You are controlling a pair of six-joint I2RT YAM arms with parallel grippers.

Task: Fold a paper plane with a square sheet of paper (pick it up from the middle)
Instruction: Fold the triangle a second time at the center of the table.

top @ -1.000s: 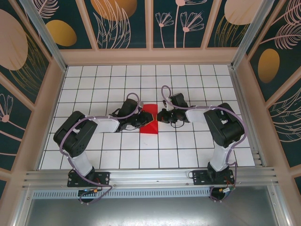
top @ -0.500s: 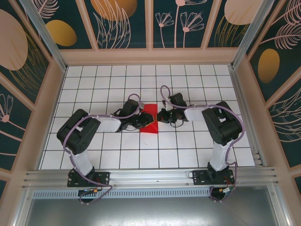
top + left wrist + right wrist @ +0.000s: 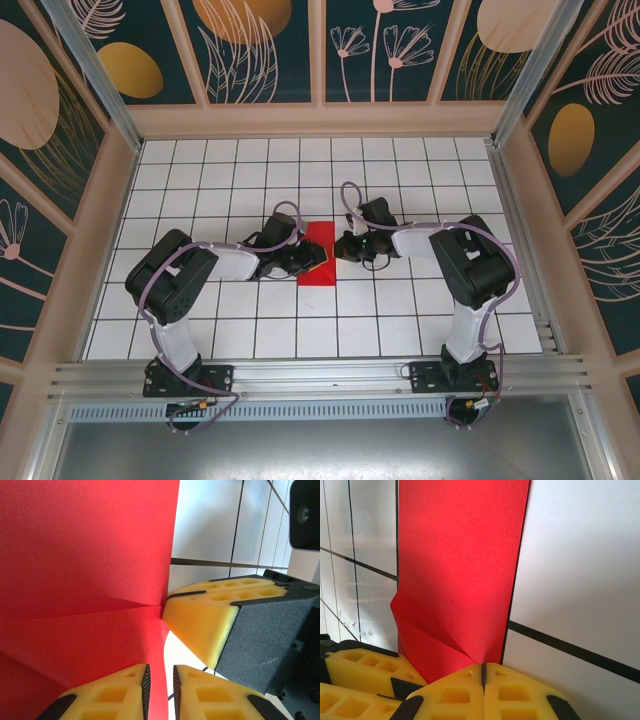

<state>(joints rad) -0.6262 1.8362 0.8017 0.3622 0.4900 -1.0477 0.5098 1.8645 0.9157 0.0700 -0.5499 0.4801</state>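
step: crease fold | square sheet of paper mid-surface, partly folded | left gripper jaws part open, right gripper jaws clenched on paper edge | keep your edges aligned, press flat, don't tug apart

Red paper now flatter, narrower.

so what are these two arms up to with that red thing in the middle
The two arms are folding a red sheet of paper at the middle of the white tiled table. The left gripper is at the paper's edge with its yellow fingers part open. The right gripper is shut on the opposite edge, right where a crease runs into its fingers. The sheet is only partly folded, not yet a plane.
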